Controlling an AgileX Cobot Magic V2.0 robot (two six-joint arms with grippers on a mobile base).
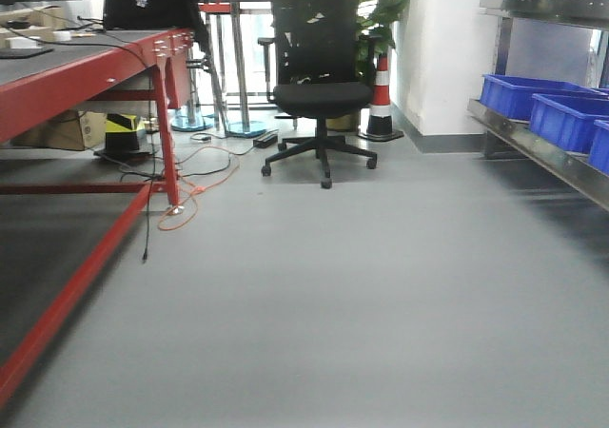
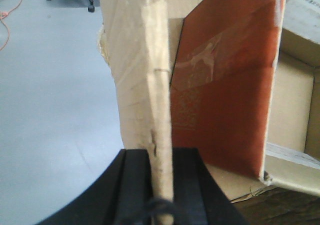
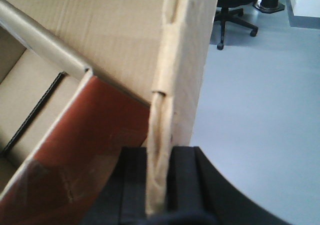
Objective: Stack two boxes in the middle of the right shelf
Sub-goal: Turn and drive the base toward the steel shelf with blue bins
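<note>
The left tool is clenched on an upstanding side wall of a brown cardboard box. The wall is pinched edge-on between the black pads and rises straight ahead of the tool. The right tool is clamped in the same way on a cardboard wall that runs up and away from it. On the inner side of each tool an open interior is seen, with a reddish-brown box side crossed by clear tape. On the outer side grey floor and a black chair's base are seen, well beyond.

The box is judged light but soft. The pinched wall is creased and split along its edge, so it may bend or tear under a hard pull. A hold on opposite walls, close to the folds, would be stiffer.

One box seems to be shared by both tools, though it is shown whole in no view. A second, open box with reddish-brown sides sits inside it. The shelf, loaded with blue bins, is seen only in the front view, ahead and to the right. It is cut off by the frame, and though two of its levels can be made out, which level is its middle one cannot.
</note>
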